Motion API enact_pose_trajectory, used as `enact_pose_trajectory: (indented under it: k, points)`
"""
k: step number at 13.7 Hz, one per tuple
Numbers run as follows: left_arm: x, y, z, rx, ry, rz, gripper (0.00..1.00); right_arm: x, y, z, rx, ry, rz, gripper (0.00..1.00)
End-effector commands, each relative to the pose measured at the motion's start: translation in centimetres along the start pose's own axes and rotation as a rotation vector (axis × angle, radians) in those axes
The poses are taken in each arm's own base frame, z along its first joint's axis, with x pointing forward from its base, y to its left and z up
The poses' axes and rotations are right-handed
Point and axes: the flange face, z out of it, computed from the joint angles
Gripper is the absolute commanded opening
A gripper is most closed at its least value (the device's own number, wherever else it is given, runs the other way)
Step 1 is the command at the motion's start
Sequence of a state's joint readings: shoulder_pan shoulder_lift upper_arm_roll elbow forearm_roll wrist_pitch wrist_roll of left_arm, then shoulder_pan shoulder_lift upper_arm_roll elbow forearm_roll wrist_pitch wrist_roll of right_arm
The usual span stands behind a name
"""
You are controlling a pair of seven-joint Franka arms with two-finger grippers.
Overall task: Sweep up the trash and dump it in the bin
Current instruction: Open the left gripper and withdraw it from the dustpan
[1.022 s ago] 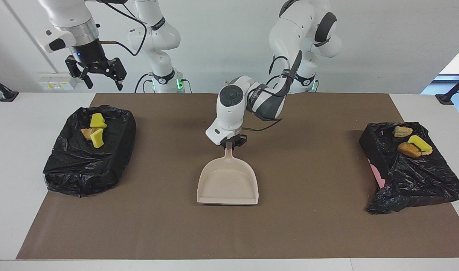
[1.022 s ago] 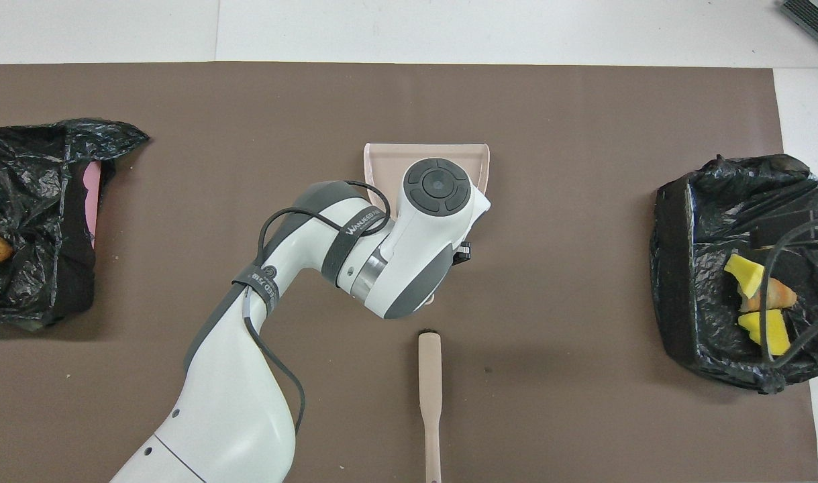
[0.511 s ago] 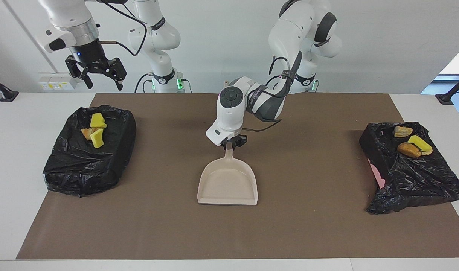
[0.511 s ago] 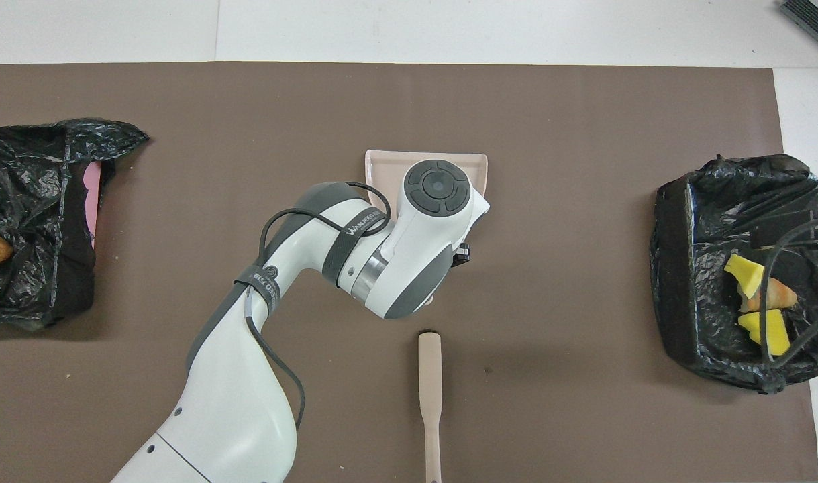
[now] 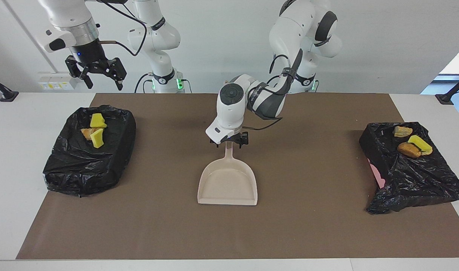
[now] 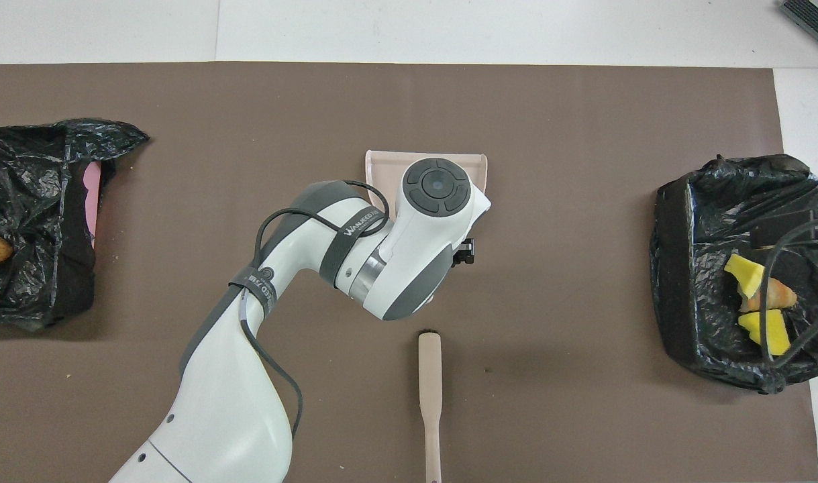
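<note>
Brown mat over the table carries no loose scraps that I can see — the sweeping looks done.

Two bins in black liner bags, one at each end. Bin at the right arm's end holds three pieces of trash: two yellow sponge chunks and an orange-brown lump. Bin at the left arm's end shows three more: a tan lump, an orange-brown lump, a yellow-and-green sponge. Six visible in total; anything else in the bags is hidden.

Dustpan lies flat mid-mat and empty, handle toward the robots. Brush lies nearer the robots than the pan, in line with it, apart.

Left gripper sits just over the pan's handle end, jaws apart, not gripping it — reads as the pan set down and released. Right gripper waits raised above the table edge by its bin, jaws spread, nothing held.

Judgement: dumping is complete as far as the frames show. What's left is pulling the left arm clear.
</note>
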State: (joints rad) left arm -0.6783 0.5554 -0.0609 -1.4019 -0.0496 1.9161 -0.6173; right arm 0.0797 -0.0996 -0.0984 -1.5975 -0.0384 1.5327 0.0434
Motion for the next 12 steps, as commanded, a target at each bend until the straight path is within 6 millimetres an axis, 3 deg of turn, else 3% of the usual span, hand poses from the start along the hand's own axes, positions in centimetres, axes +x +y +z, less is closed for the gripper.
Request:
enact_pose_trajectory:
  k: [1, 3, 5, 8, 12]
  points:
    - [-1.7, -4.3, -5.4, -0.005, 0.041, -0.024, 1.0, -0.4, 0.1, -0.2, 0.013, -0.005, -0.013, 1.0]
    - [-1.8, -6.5, -7.9, 0.012, 0.077, -0.024, 1.0, -0.4, 0.1, -0.2, 0.013, -0.006, -0.012, 1.0]
    - [-2.0, -9.6, -11.9, 0.017, 0.128, -0.045, 1.0, -0.4, 0.1, -0.2, 0.013, -0.006, -0.013, 1.0]
    - [-3.8, -17.0, -18.1, 0.023, 0.125, 0.005, 1.0, -0.4, 0.1, -0.2, 0.013, -0.005, -0.012, 1.0]
    - [-5.4, -25.7, -24.4, 0.022, 0.137, 0.033, 1.0, -0.4, 0.1, -0.2, 0.013, -0.006, -0.013, 1.0]
